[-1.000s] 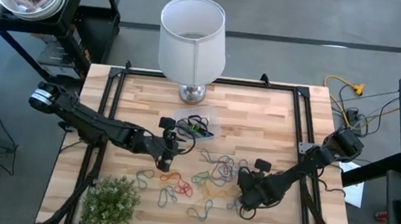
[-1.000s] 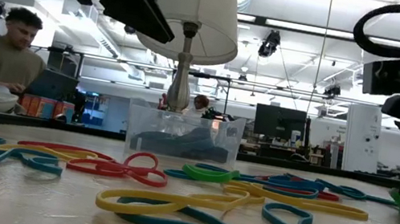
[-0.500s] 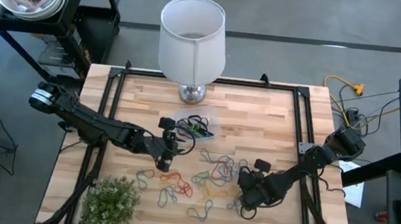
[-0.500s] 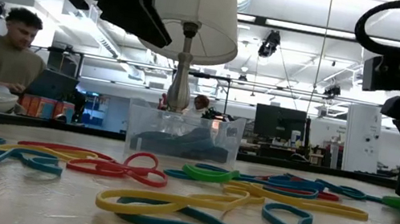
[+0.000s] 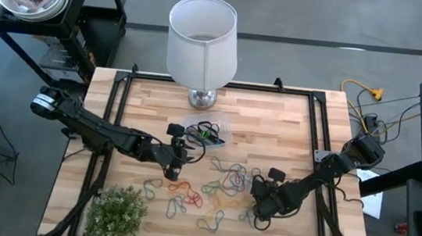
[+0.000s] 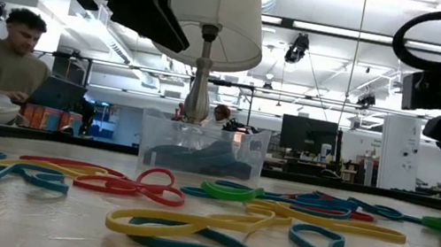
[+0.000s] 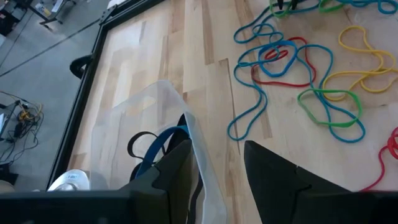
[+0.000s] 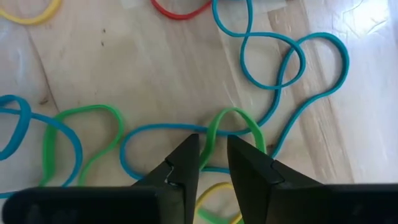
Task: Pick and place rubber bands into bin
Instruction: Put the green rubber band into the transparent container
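Rubber bands (image 5: 215, 189) mostly lie loose on the wooden surface (image 5: 288, 134), in a tangle of blue, green, yellow, red and orange between the 2 arms and toward the front edge. By my reading the task is at an early to middle stage: only a few loops are binned and far more wait outside.

The bin (image 5: 206, 132), a clear tub just in front of the lamp base, holds a small heap of dark bands with at least 1 blue loop (image 7: 163, 142) showing through its wall; the low view shows the heap sitting low in the tub.

The left hand (image 7: 217, 177) hangs above the near wall of the bin with its fingers spread and nothing between them, so a drop looks already done.

The right hand (image 8: 213, 163) is down at the surface over a green band (image 8: 233, 127) that crosses a blue one (image 8: 292, 68); its fingers stand close together astride the green loop, but whether they have gripped it I cannot tell.
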